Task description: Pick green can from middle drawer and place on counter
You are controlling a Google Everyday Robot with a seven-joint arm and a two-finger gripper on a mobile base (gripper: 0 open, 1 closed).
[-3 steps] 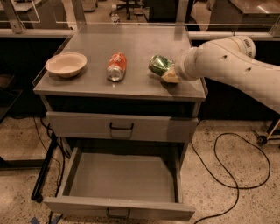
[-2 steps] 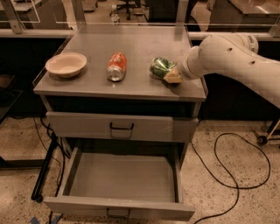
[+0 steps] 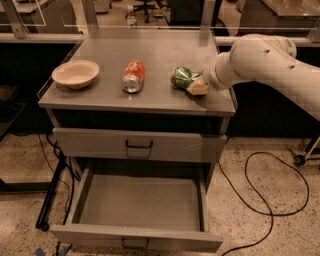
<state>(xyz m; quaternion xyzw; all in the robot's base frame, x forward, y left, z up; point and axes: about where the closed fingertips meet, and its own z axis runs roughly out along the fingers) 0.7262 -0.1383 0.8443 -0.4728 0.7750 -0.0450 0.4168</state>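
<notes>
Near the front right corner of the broad, flat grey metal desk [image 3: 150,50]: a small, dented green drinks can [image 3: 181,77] with pale markings, lying on its side on the bare metal. Right up against its right side, the tan-tipped pincer [image 3: 196,86] of a thick white robot arm [image 3: 265,60], reaching in across the right edge. Grasping or released: cannot tell. Markings on the green can too small to read.

Toward the middle of the front edge, apart from the green one: an orange-red drinks can [image 3: 133,76] with white lettering, also on its side, silver end turned to the front edge. Lettering not legible.

Near the front left corner: a shallow, round, cream-coloured bowl [image 3: 75,73], upright.

Under the front edge: a closed grey metal drawer front [image 3: 95,142] with a dark loop handle. Lower still, standing open: the wide, shallow grey metal middle drawer [image 3: 140,202], plain grey floor showing.

Around the cabinet: speckled beige stone floor [image 3: 250,227], a black cable [image 3: 295,200] looping over it on the right. Beyond the back edge: dark benches and the wheeled foot of an office chair [image 3: 145,7].
</notes>
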